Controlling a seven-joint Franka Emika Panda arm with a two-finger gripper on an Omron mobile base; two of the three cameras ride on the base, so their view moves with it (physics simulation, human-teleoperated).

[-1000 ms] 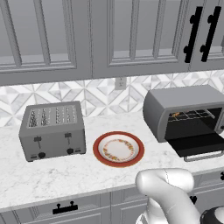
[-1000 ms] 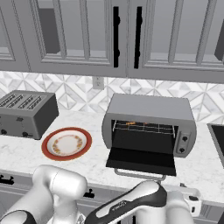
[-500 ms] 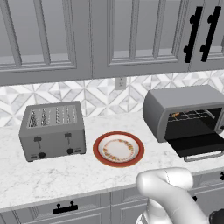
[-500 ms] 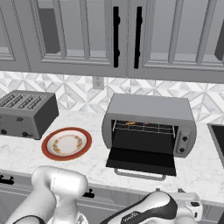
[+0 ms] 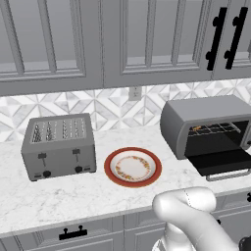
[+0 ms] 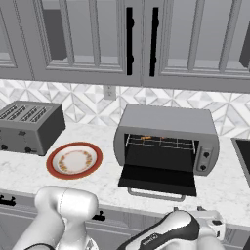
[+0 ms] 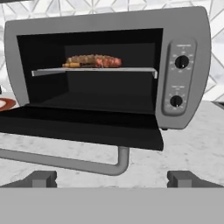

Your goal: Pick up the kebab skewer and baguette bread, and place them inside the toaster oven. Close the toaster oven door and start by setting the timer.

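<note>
Two high rear base views sharing the toaster oven (image 5: 206, 125); low, close hand view facing it.

Grey panelled upper cabinets (image 5: 122, 39) with black handles (image 6: 130, 41), white and grey diamond-tiled backsplash (image 5: 98, 108) with a wall outlet (image 5: 134, 93), white marble countertop (image 5: 54, 196), grey drawers (image 5: 73, 235) below

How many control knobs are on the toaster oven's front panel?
2. Both sit on the toaster oven right-hand panel: the upper knob near its top, the lower knob directly beneath it. None looks hidden.
</note>
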